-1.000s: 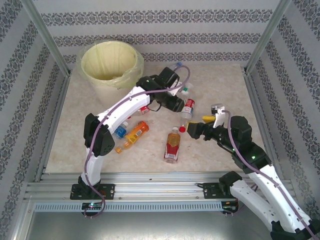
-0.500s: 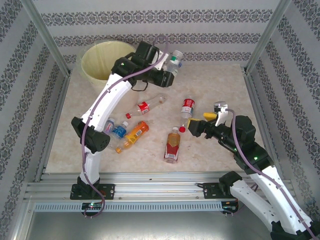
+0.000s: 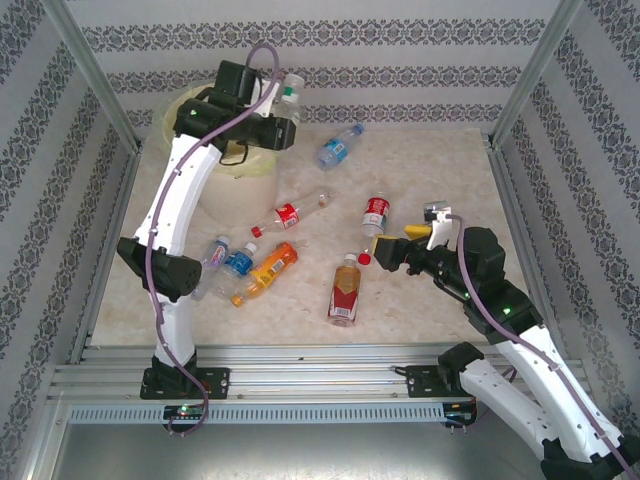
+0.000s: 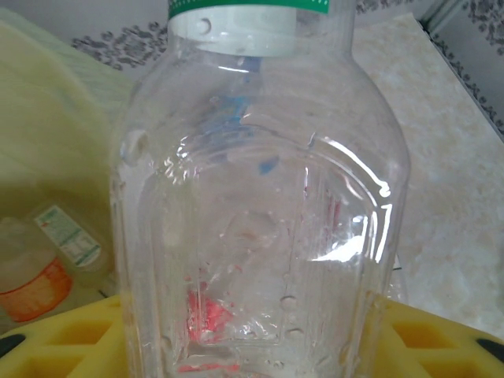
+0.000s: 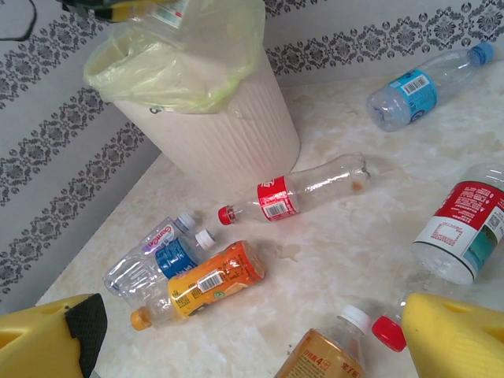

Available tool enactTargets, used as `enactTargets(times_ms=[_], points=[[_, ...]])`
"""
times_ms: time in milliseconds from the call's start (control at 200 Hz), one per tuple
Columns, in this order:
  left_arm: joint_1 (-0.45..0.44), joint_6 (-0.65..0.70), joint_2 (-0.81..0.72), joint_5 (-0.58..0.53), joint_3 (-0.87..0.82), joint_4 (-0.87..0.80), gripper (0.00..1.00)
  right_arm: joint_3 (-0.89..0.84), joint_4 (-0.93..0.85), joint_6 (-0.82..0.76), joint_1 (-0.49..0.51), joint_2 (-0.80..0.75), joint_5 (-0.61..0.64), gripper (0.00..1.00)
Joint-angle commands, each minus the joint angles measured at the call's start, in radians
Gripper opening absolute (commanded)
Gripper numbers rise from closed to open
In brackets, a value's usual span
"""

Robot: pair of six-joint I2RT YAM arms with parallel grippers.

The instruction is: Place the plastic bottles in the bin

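My left fingers (image 4: 75, 340) are closed tight on a clear bottle (image 4: 260, 197) with a green-banded white cap, one yellow pad on each side of its lower body. I hold it raised over the right side of the bin (image 5: 224, 138), whose pale yellow bag shows behind it. An orange-labelled bottle (image 4: 39, 272) lies against that bag. My right fingers (image 5: 457, 335) stand wide apart with nothing between them, high over the worktop (image 3: 440, 180). The other bottles lie scattered there: a blue-labelled one (image 5: 417, 87) near the far wall, a red-labelled clear one (image 5: 291, 193) beside the bin, an orange one (image 5: 209, 283), and a red-labelled one (image 5: 465, 228) further right.
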Motion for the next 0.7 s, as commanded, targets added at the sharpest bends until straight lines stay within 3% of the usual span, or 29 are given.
enactTargets(times_ms=[0,450,694], points=[[0.054,0.015,-0.050,-0.006,0.037,-0.007,0.56,0.032,-0.001,0.005,-0.003,-0.001,0.014,0.96],[0.193,-0.010,-0.033,-0.022,0.015,-0.006,0.56,0.037,-0.016,0.003,-0.006,0.023,0.016,0.96],[0.209,0.001,0.031,-0.055,0.013,-0.061,0.58,0.028,-0.028,0.000,-0.008,0.024,0.019,0.97]])
